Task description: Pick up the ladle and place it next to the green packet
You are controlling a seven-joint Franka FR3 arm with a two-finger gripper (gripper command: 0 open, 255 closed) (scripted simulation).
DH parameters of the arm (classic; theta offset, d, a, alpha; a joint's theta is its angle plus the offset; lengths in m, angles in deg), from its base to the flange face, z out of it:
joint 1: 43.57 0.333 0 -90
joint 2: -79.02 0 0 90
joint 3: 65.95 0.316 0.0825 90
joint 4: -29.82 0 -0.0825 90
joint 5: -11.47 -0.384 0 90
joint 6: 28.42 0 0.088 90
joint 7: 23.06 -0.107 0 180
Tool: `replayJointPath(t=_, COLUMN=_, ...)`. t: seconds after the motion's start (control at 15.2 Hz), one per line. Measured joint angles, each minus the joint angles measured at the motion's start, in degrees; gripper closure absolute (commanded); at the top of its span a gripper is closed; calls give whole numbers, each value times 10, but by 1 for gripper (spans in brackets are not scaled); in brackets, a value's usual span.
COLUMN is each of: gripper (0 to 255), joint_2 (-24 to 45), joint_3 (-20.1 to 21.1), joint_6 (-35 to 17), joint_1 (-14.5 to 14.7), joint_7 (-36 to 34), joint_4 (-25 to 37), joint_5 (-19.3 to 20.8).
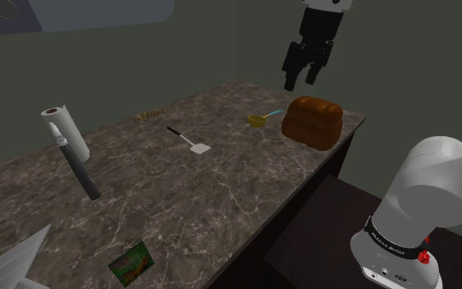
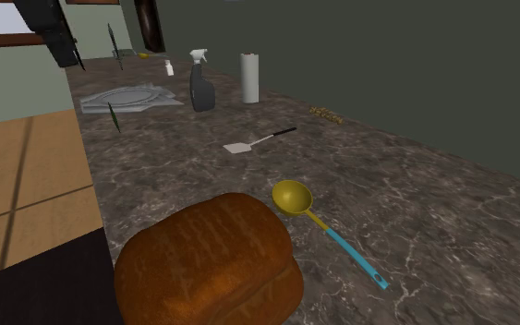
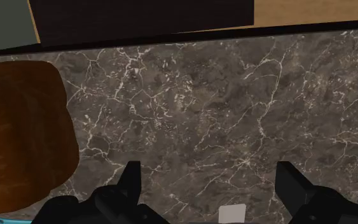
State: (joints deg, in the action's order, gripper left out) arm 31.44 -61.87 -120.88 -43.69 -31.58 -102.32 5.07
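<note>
The all-black two-finger gripper (image 1: 300, 82) hangs high above the dark, white-veined marble counter (image 1: 221, 189). Its fingers are spread apart and hold nothing, probably poised for a descent. The ladle (image 2: 327, 231), a round yellow bowl on a slim blue handle, lies flat near the counter's end by the stand, just beside the brown bread loaf (image 2: 207, 268), with its bowl facing up. The loaf crowds one side, so a grasp on the free handle looks safer. The flat green packet (image 1: 132, 263) lies well apart, near the front edge toward the counter's opposite end, which means a long carry past the white-bladed spatula (image 1: 192, 141). In the wrist view a thin blue sliver beside the loaf may be the handle, but it is cut off. The packet's print is unreadable.
</note>
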Motion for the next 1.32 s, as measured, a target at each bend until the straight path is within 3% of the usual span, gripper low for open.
replayJointPath(t=0.26, gripper=0, joint_2=27, joint_3=-11, joint_6=-29, joint_1=-4, joint_7=18, joint_4=-6, joint_5=8)
replayJointPath(t=0.86, gripper=0, joint_2=168, joint_3=-52, joint_6=-161, joint_1=-20, joint_7=85, joint_4=-9, joint_5=30)
replayJointPath(t=1.32, gripper=0, joint_2=308, joint_3=-85, joint_6=-239, joint_1=-30, joint_7=140, joint_4=43, joint_5=35)
